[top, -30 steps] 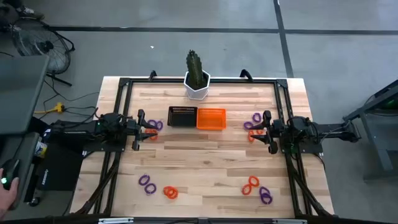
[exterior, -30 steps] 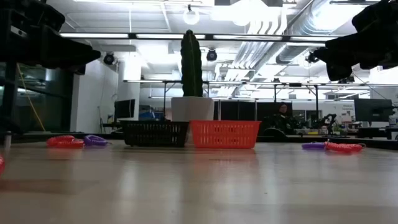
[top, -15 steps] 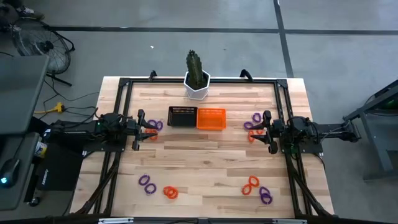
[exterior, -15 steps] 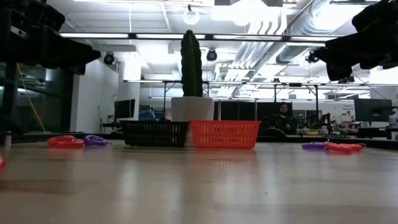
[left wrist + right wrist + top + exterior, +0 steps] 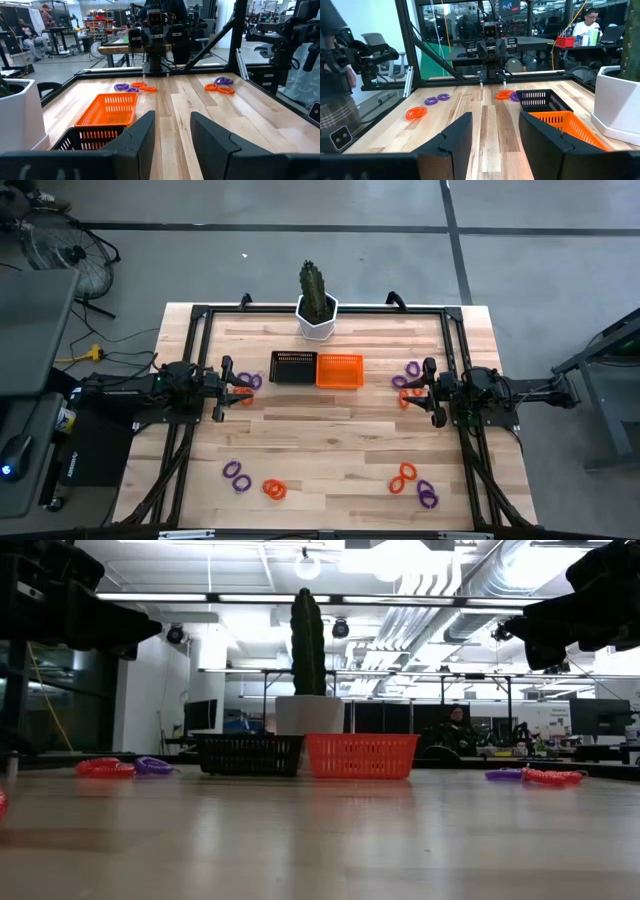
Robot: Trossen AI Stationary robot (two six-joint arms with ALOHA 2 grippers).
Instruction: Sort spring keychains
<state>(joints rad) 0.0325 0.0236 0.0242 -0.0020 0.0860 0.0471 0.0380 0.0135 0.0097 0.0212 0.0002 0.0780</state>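
Observation:
Purple and orange spring keychains lie in small groups on the wooden table. One group (image 5: pixel 246 388) lies by my left gripper (image 5: pixel 238 388), and a group (image 5: pixel 405 383) lies by my right gripper (image 5: pixel 412 389). Near the front edge lie two purple ones (image 5: pixel 236 475), some orange ones (image 5: pixel 273 489) and a mixed cluster (image 5: pixel 414 485). A black mesh basket (image 5: pixel 293 367) and an orange mesh basket (image 5: pixel 339 370) stand side by side at the table's middle far part. Both grippers hover level above the table, facing each other. My left gripper (image 5: pixel 172 117) and my right gripper (image 5: pixel 495 117) are open, with nothing between their fingers.
A white pot with a cactus (image 5: pixel 317 305) stands at the far edge, behind the baskets. A black frame (image 5: pixel 200 320) runs along the table's left, far and right sides. Bare wood (image 5: pixel 330 440) lies between the baskets and the front keychains. People sit at desks in the room beyond (image 5: pixel 587 22).

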